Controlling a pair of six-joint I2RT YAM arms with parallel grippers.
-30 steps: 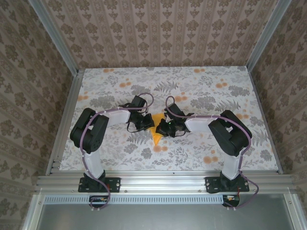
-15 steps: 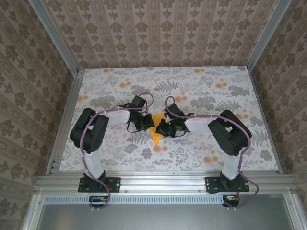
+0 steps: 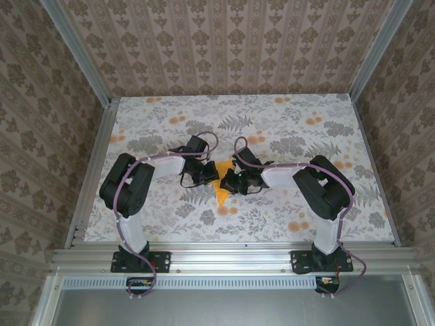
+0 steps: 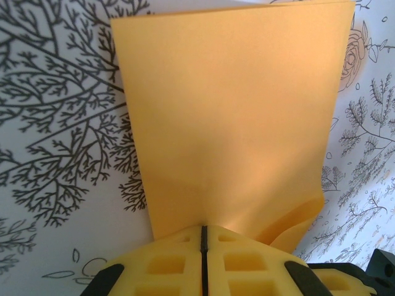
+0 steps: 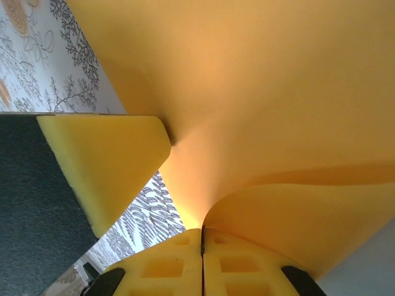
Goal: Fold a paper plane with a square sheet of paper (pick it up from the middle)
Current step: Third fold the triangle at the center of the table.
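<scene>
The orange sheet of paper (image 3: pixel 221 185) is folded and held at the table top between both grippers, its pointed end toward the near edge. My left gripper (image 3: pixel 208 175) is shut on one edge of it. In the left wrist view the paper (image 4: pixel 234 117) rises as a flat doubled panel out of the closed jaws (image 4: pixel 203 229). My right gripper (image 3: pixel 231 182) is shut on the other side. In the right wrist view the paper (image 5: pixel 259 92) curls out of the closed jaws (image 5: pixel 202 233), and a yellow finger (image 5: pixel 108 163) of the left gripper touches the sheet.
The table (image 3: pixel 163 217) has a white cloth with grey leaf and small orange flower prints (image 3: pixel 294 225). Patterned walls and aluminium rails (image 3: pixel 88 176) close it in on three sides. Both arms meet at the table's middle.
The right arm's elbow has shifted slightly to the left. The paper and both grippers stay where they were.
</scene>
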